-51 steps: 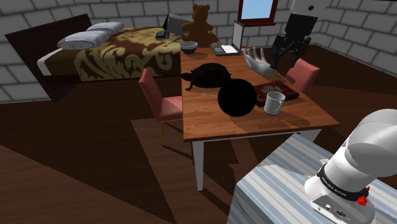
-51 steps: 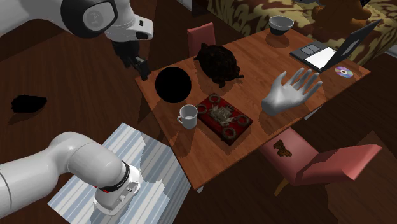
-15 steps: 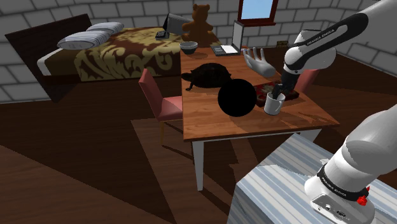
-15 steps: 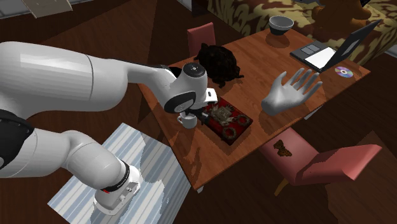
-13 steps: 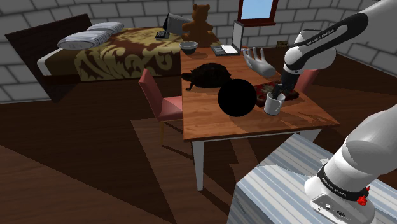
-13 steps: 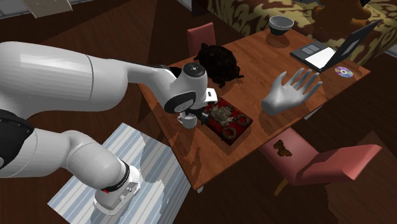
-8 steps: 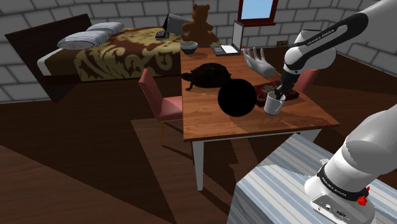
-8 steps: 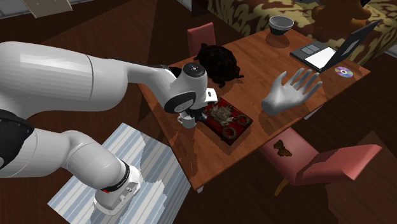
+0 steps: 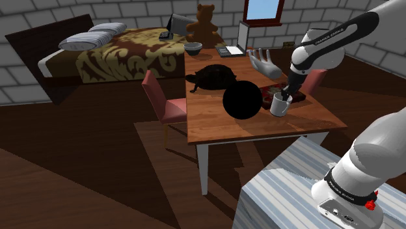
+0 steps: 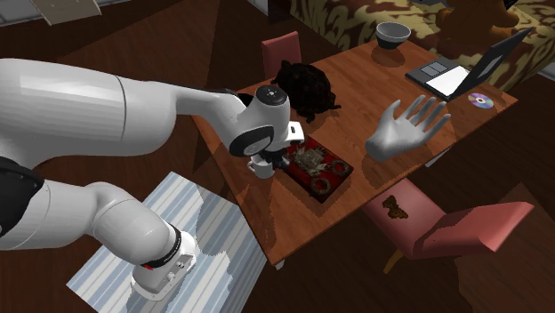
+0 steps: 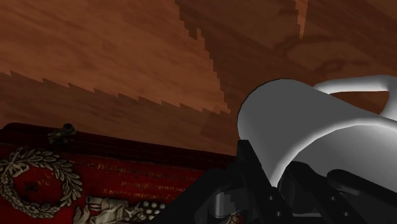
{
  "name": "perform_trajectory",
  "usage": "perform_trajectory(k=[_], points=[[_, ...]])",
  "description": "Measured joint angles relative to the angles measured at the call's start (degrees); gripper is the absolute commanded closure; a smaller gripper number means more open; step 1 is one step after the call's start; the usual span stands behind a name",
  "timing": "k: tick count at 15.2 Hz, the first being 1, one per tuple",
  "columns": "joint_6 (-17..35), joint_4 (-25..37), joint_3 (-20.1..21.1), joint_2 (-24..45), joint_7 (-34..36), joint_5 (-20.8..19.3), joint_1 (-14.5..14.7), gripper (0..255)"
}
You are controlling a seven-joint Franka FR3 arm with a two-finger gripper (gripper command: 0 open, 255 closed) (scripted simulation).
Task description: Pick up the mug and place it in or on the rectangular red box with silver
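Observation:
A plain white mug stands near the table's front right in the shoulder view, right beside the red box. My black gripper comes down from above and is shut on the mug's rim. In the wrist view the mug's wall sits between my fingers, its handle pointing away, with the red box's ornate silver-patterned lid close alongside. In the second exterior view the mug shows under my wrist, next to the red box.
The wooden table also holds a black sphere, a dark turtle figure, a pale hand model, a laptop and a bowl. Red chairs flank the table. A bed lies beyond.
My fingers have closed on the mug's rim. The arm and the mug have shifted up very slightly; everything else is still.

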Motion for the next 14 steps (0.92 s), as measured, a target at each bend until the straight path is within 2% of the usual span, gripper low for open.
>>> perform_trajectory(k=[14], points=[[-12.2, 6.0, 2.2, -6.5, 2.3, -1.9, -1.1, 255]])
